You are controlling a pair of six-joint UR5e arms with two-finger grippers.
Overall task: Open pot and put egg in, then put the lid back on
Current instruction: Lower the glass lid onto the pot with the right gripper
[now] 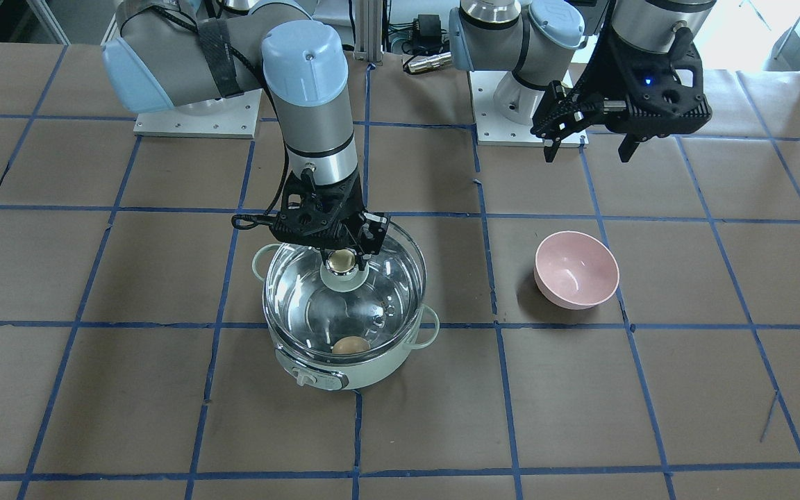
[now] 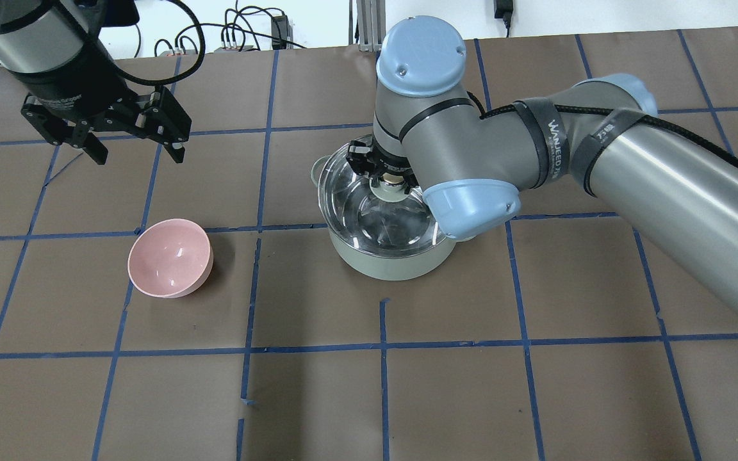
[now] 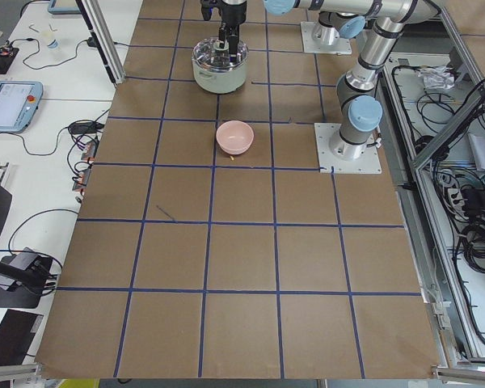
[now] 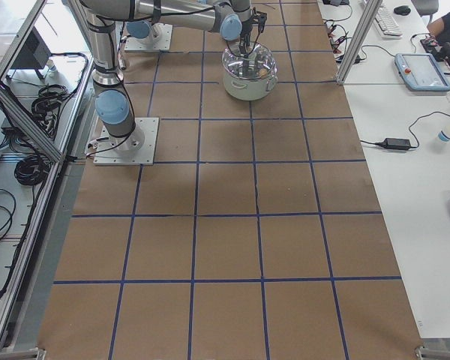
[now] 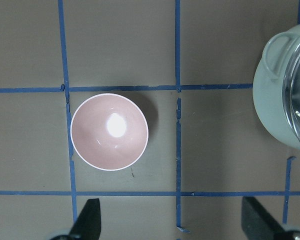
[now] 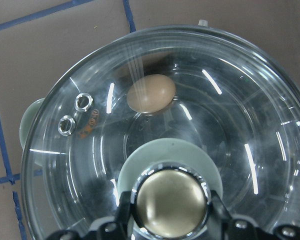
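Note:
The mint-green pot (image 1: pixel 365 368) stands near the table's middle. The glass lid (image 1: pixel 386 278) covers its mouth. I cannot tell whether it rests fully on the rim. The tan egg (image 1: pixel 351 345) lies inside on the steel floor and shows through the glass (image 6: pixel 151 93). My right gripper (image 1: pixel 342 258) comes straight down with its fingers closed on both sides of the beige-gold knob (image 6: pixel 171 201). My left gripper (image 1: pixel 587 149) is open and empty, raised above the table behind the pink bowl; its fingertips (image 5: pixel 87 220) frame bare table.
A pink bowl (image 1: pixel 576 269) stands empty on the table on the robot's left side, apart from the pot; it also shows in the overhead view (image 2: pixel 169 257). The arm bases (image 1: pixel 195 121) stand at the table's robot-side edge. Brown paper with blue tape lines covers the table.

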